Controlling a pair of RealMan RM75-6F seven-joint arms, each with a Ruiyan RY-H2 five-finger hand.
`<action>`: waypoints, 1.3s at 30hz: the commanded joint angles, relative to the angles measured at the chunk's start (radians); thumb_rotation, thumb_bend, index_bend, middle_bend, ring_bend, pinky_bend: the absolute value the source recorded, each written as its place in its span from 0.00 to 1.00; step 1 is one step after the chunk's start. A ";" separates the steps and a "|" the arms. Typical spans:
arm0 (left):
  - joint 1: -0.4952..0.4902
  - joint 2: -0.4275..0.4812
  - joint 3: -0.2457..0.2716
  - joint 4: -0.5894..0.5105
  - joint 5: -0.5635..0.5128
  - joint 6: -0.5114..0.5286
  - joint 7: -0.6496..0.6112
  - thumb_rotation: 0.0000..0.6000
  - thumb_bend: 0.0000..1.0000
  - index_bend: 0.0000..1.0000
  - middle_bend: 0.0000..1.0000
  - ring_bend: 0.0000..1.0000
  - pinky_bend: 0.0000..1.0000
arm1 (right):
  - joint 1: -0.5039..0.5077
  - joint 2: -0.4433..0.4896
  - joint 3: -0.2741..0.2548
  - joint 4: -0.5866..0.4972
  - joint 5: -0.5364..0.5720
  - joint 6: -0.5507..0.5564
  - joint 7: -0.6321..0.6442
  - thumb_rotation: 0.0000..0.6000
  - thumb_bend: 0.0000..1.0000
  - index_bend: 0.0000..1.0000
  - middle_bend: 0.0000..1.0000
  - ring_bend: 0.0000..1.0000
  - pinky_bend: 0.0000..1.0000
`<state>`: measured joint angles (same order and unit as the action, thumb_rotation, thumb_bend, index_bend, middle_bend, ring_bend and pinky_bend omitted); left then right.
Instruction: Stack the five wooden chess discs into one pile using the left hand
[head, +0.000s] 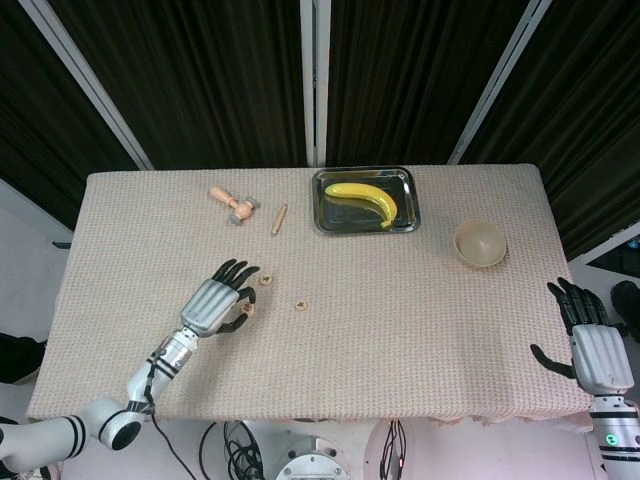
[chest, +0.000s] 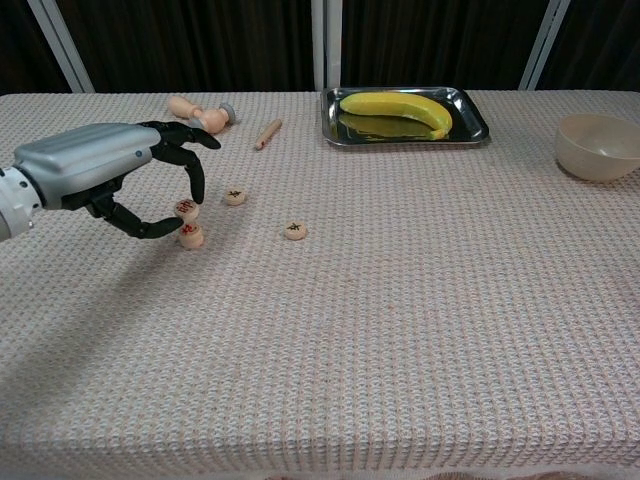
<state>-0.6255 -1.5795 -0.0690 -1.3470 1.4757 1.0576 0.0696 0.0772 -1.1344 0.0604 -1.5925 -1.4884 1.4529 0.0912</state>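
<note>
A beige woven cloth (chest: 420, 330) covers the table, bearing pale wooden discs (chest: 294, 231) with dark red marks, a yellow banana (chest: 395, 106) in a silver tray (chest: 478, 128), a cream bowl (chest: 597, 146), and a grey-and-black left hand (chest: 120, 175).

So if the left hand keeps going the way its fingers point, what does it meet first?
Probably the loose round wooden chess disc just beyond the fingertips of the left hand, which holds another disc; depth is unclear.
</note>
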 joint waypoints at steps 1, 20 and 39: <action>-0.001 -0.010 0.001 0.016 -0.008 -0.007 -0.012 1.00 0.35 0.49 0.08 0.00 0.00 | 0.001 -0.001 0.000 0.001 0.002 -0.002 -0.002 1.00 0.16 0.00 0.00 0.00 0.00; -0.001 -0.065 0.020 0.097 0.006 -0.003 -0.034 1.00 0.35 0.48 0.09 0.00 0.00 | -0.002 0.003 0.001 0.000 0.002 0.002 0.003 1.00 0.16 0.00 0.00 0.00 0.00; 0.000 -0.073 0.023 0.115 0.011 0.007 -0.043 1.00 0.35 0.43 0.09 0.00 0.00 | 0.000 0.009 0.000 -0.004 0.006 -0.007 0.002 1.00 0.16 0.00 0.00 0.00 0.00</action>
<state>-0.6254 -1.6523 -0.0467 -1.2322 1.4865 1.0644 0.0268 0.0771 -1.1258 0.0604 -1.5970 -1.4826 1.4456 0.0934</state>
